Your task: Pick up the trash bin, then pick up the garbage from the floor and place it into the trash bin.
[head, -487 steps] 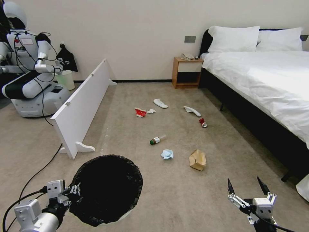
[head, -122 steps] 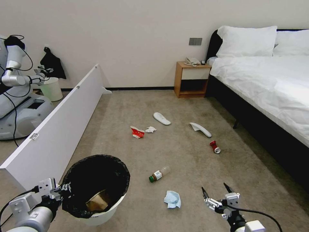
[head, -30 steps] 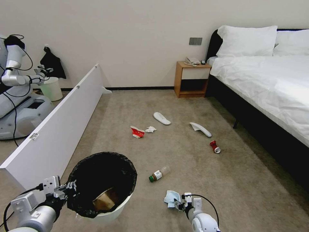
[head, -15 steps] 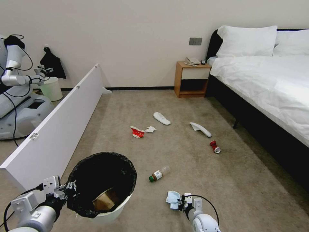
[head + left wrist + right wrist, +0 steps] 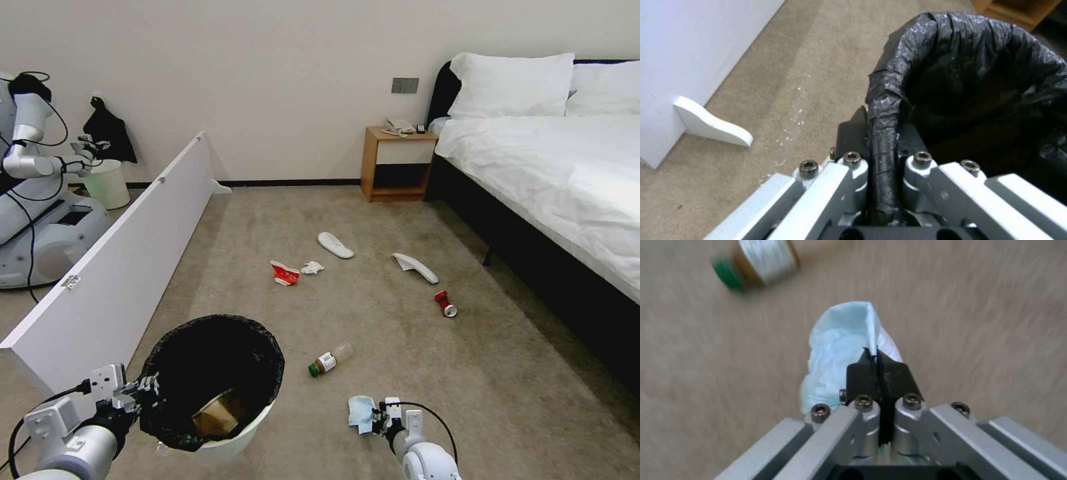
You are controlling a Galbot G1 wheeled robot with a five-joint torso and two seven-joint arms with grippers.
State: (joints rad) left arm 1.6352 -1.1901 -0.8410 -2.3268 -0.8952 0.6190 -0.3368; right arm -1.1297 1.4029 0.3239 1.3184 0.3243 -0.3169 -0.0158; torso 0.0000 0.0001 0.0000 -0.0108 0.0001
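The trash bin (image 5: pixel 220 321), white with a black bag over its rim, hangs at the lower left. My left gripper (image 5: pixel 148 390) is shut on its rim, and the bag's fold (image 5: pixel 882 100) sits pinched between the fingers. A brown paper bag (image 5: pixel 217 417) lies inside the bin. My right gripper (image 5: pixel 377 420) is low over the carpet, shut on the blue tissue (image 5: pixel 362 410) (image 5: pixel 840 340). Just beyond it lies the green-capped bottle (image 5: pixel 327 361) (image 5: pixel 758 263). Farther off are a red can (image 5: pixel 444 303), a crushed red-white cup (image 5: pixel 285 273), a white tissue (image 5: pixel 311 268) and two slippers (image 5: pixel 335 245) (image 5: pixel 415 267).
A long white board (image 5: pixel 113 280) stands on edge along the left, with another robot (image 5: pixel 33 200) and a pale unlined bin (image 5: pixel 107 183) behind it. The bed (image 5: pixel 567 180) runs down the right side. A wooden nightstand (image 5: pixel 397 163) stands against the far wall.
The paper bag went from the floor into the bin. My right gripper came down from open at the right and shut on the blue tissue, which has shifted slightly right.
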